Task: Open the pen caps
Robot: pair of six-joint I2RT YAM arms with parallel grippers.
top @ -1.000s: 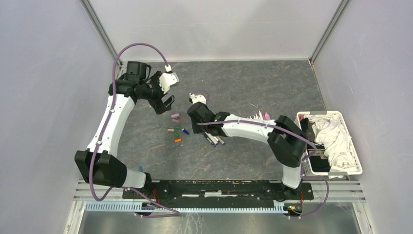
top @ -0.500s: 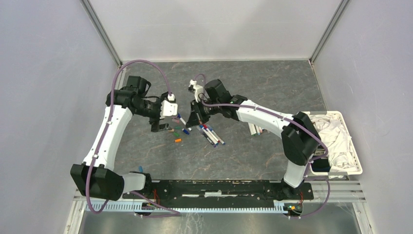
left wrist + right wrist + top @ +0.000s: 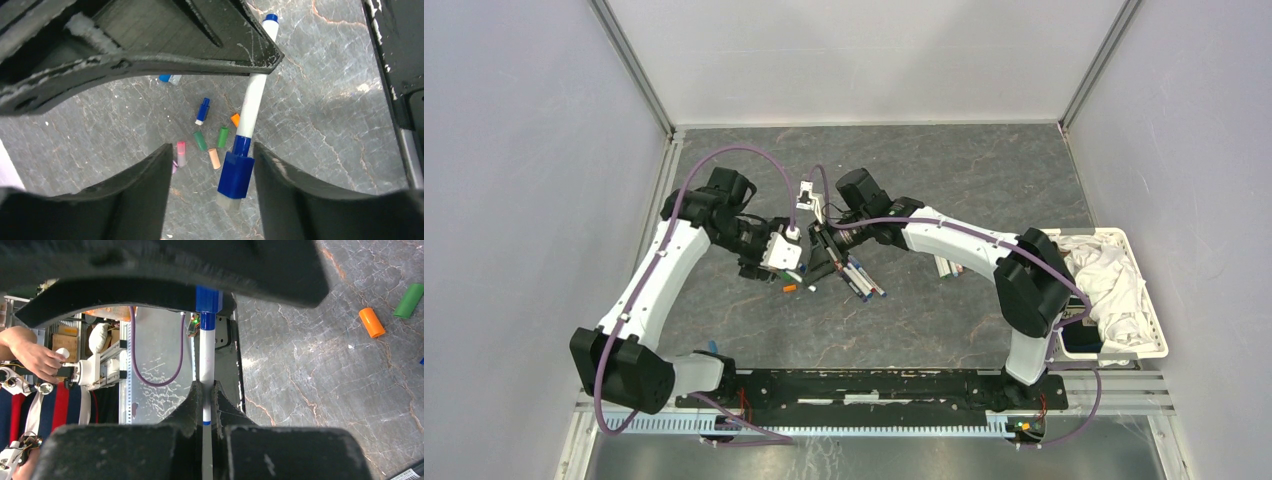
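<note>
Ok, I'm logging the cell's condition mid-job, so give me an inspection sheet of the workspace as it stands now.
Surface: dark grey marbled tabletop, nothing spilt seen.
Job's things: white-barrelled marker pen with its blue plastic cap on, held above the table; loose coloured plastic caps on the table; more white pens lying nearby.
Clutter: white lattice basket holding a crumpled white cloth, at the right edge.
Grippers: right gripper shut on the pen's barrel; left gripper open, fingers either side of the blue cap.
Cables: purple cables loop along both arms.
Surroundings: plain grey walls; a person's hand beyond the table in the right wrist view.
</note>
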